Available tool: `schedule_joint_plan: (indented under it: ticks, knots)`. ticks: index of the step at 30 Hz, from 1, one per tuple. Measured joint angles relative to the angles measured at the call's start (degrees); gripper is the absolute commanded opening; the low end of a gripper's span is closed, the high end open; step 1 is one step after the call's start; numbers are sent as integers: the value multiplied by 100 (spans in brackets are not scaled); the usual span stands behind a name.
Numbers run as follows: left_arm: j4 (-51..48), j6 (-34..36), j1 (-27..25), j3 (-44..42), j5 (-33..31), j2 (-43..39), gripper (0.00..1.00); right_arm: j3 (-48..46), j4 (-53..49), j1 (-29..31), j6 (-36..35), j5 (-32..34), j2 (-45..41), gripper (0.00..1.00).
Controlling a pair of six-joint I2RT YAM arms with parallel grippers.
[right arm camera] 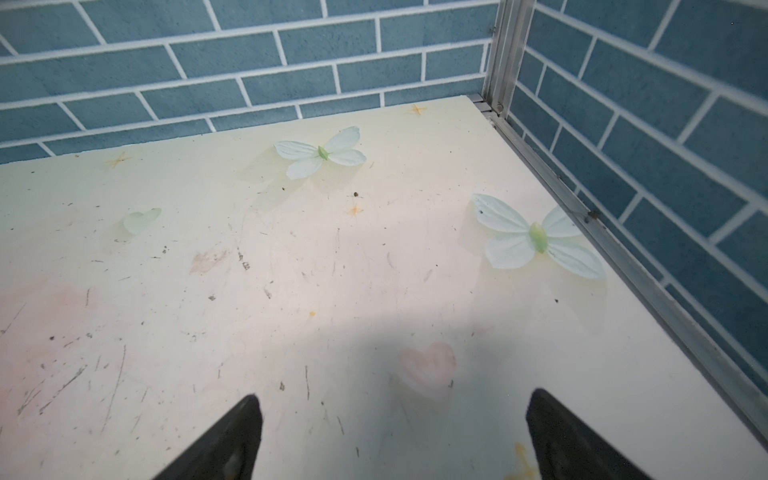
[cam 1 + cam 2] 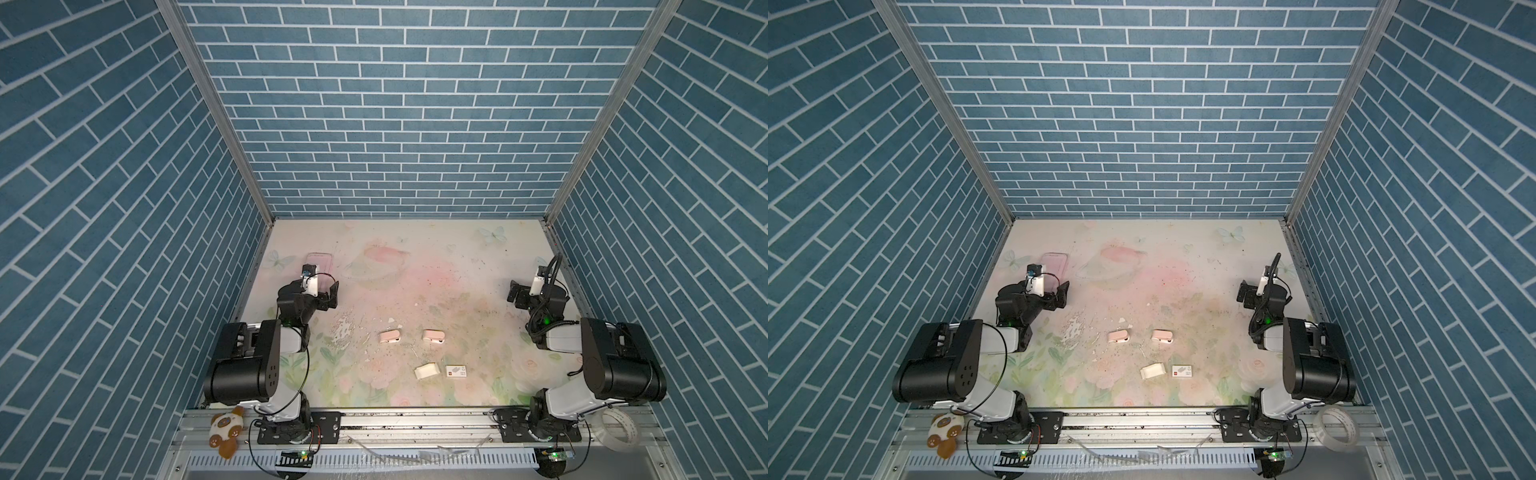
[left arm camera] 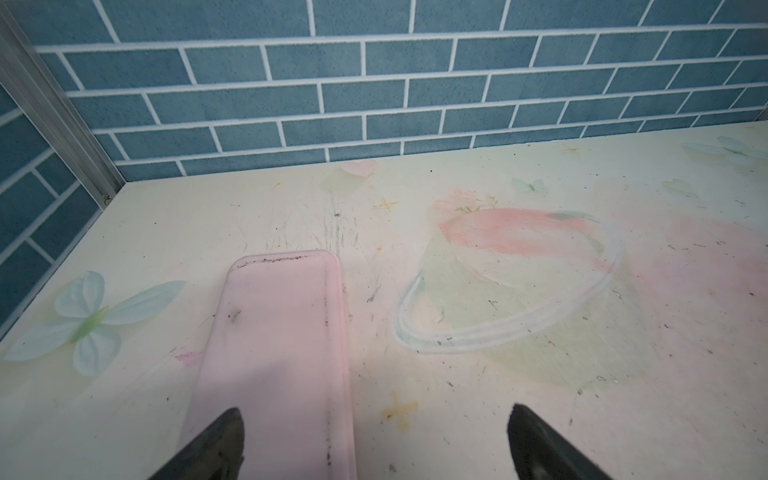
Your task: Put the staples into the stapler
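Left end effector [image 3: 374, 409] and right end effector [image 1: 394, 395] gape empty; you'd pinch the staples tray [image 2: 427, 370], well apart from both, by its sides, as it looks light and crushable.

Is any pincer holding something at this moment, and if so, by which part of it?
Nothing is held. The left pincer and the right pincer are both open and empty.

I see a pale pink left stapler [image 2: 390, 336] and right stapler [image 2: 433, 336], white cardboard tray [image 2: 427, 370], red-marked white sleeve [image 2: 456, 371], pastel floral tabletop [image 2: 415, 270], blue brick-pattern walls [image 2: 374, 124]
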Motion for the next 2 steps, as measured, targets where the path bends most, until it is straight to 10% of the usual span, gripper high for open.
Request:
schedule_joint_plan:
  ticks: [2]
  knots:
    - [0, -2, 0, 0, 0, 0, 99, 22, -11, 11, -24, 0, 0, 99]
